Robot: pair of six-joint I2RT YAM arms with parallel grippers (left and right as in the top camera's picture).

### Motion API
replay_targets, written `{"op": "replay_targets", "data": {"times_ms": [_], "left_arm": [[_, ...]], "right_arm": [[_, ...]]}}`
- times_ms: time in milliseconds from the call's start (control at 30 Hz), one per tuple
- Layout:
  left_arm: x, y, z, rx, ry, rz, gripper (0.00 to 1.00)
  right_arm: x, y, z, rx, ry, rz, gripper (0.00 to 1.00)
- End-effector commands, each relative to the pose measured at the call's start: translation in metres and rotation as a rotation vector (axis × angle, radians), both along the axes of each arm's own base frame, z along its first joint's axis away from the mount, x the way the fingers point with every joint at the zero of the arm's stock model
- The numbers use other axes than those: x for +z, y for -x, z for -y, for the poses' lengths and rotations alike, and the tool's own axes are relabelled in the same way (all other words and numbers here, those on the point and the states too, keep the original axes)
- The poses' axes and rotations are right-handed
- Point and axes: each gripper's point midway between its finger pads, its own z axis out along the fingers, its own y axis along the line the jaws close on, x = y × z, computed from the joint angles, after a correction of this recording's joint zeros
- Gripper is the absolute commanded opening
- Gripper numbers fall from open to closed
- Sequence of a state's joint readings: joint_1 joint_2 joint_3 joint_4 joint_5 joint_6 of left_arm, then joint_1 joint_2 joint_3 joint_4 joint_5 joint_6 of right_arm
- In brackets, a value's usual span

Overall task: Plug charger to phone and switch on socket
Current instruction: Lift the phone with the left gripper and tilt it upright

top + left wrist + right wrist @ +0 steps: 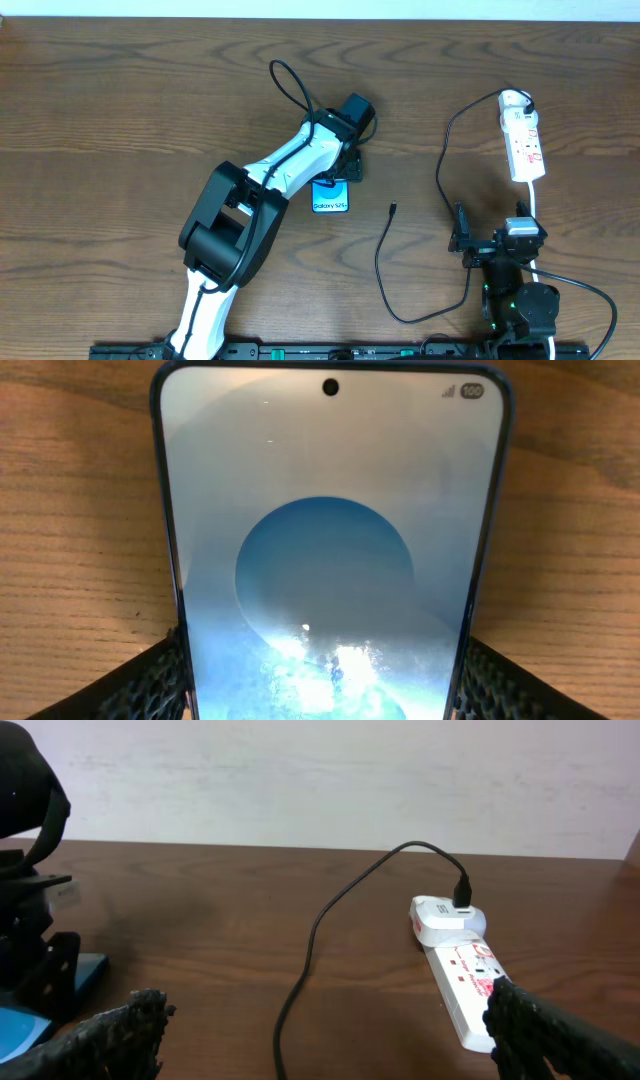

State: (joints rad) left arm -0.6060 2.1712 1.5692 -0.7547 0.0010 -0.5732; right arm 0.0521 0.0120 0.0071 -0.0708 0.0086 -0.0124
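Steadied: phone [320, 560], flat on tabletop [100, 100], left fingers [125, 688] straddling its edges, closing. Idle: right fingers [110, 1032], wide apart, empty, facing socket [523, 140]. Loose between: charger [393, 210].

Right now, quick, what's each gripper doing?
Left gripper: closing on the phone, fingers against both edges.
Right gripper: open, holding nothing.

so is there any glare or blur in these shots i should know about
Left wrist view: the slim blue-screened phone fills the frame, with a white glare patch low on its glass; the left fingers flanking it are dark and soft. Right wrist view: the narrow white power strip is fairly sharp, the right fingers blurred. Overhead view: even light, faint shadows, nothing blown out.
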Motion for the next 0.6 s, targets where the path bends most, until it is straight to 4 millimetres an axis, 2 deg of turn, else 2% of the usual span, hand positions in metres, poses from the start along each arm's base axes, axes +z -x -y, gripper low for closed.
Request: {"op": "replay_targets", "data": {"times_ms": [0, 67, 367, 433, 567], "left_arm": [[-0.018, 0.015, -0.006, -0.006, -0.024, -0.058, 0.75], [-0.018, 0.015, -0.006, -0.006, -0.024, -0.058, 0.72], [-0.014, 0.015, -0.007, -0.004, -0.025, -0.059, 0.72], [-0.009, 0.015, -0.008, -0.001, -0.021, -0.054, 0.72], [0.014, 0.011, -0.005, 0.001, 0.007, -0.014, 0.72]], "right_arm": [[-0.001, 0.000, 0.000, 0.000, 0.012, 0.000, 0.99], [-0.001, 0.000, 0.000, 0.000, 0.012, 0.000, 0.99], [-0.001, 0.000, 0.000, 0.000, 0.012, 0.000, 0.99], [-0.001, 0.000, 0.000, 0.000, 0.012, 0.000, 0.99], [-0.001, 0.000, 0.000, 0.000, 0.012, 0.000, 0.99]]}}
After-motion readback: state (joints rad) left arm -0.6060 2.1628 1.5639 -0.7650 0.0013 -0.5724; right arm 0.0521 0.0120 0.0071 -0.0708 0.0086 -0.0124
